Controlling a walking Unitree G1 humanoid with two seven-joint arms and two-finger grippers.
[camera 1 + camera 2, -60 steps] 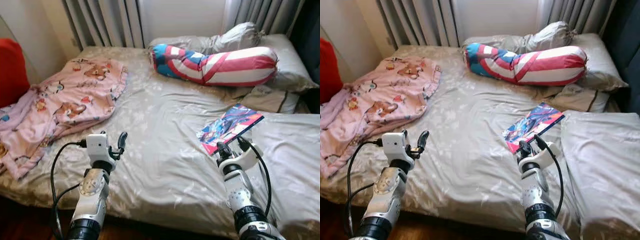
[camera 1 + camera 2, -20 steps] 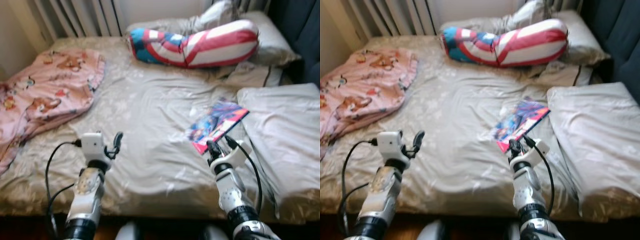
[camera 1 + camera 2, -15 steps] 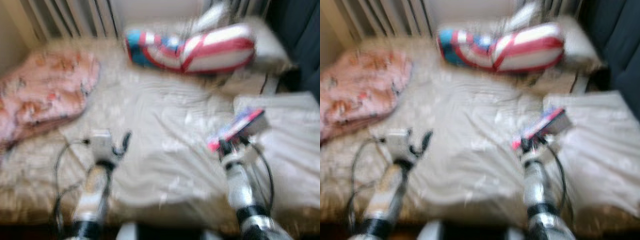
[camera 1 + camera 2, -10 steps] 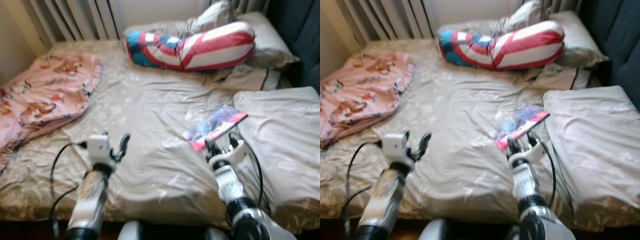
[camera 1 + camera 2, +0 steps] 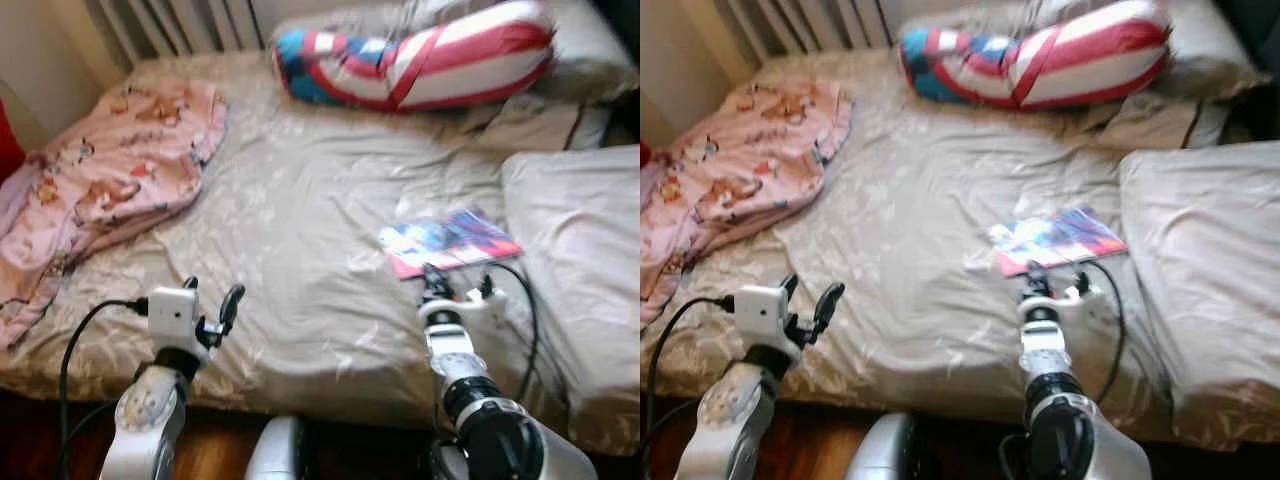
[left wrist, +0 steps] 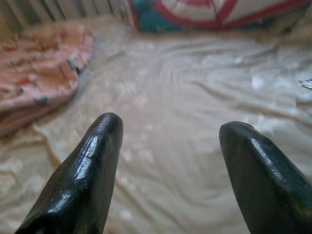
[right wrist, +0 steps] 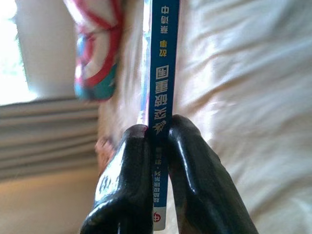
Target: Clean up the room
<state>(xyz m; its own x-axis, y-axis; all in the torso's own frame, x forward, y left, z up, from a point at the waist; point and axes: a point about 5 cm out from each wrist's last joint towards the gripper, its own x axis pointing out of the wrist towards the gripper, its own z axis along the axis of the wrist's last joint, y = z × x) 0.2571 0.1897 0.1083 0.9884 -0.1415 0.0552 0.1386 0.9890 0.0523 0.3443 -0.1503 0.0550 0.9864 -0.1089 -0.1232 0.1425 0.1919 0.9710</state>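
Note:
A colourful book (image 5: pixel 450 240) lies low over the grey bed sheet (image 5: pixel 300 220), right of the middle. My right gripper (image 5: pixel 432 273) is at the book's near edge. In the right wrist view both black fingers (image 7: pixel 195 180) are shut on the book's blue spine (image 7: pixel 161 73). My left gripper (image 5: pixel 212 292) hovers open over the bed's front left part. The left wrist view has nothing between its spread fingertips (image 6: pixel 105 136). A crumpled pink bear-print blanket (image 5: pixel 110 180) lies on the bed's left side.
A red, white and blue bolster (image 5: pixel 410 55) lies across the head of the bed with grey pillows (image 5: pixel 590 45) behind it. A large grey pillow (image 5: pixel 580 260) covers the bed's right side. Curtains (image 5: pixel 180 15) hang at the back left. Dark wooden floor (image 5: pixel 230 440) runs along the bed's front edge.
The whole picture has shifted, so the camera moved. The book stays in my right gripper and its far end sits lower and flatter than half a second ago. The left gripper stays open.

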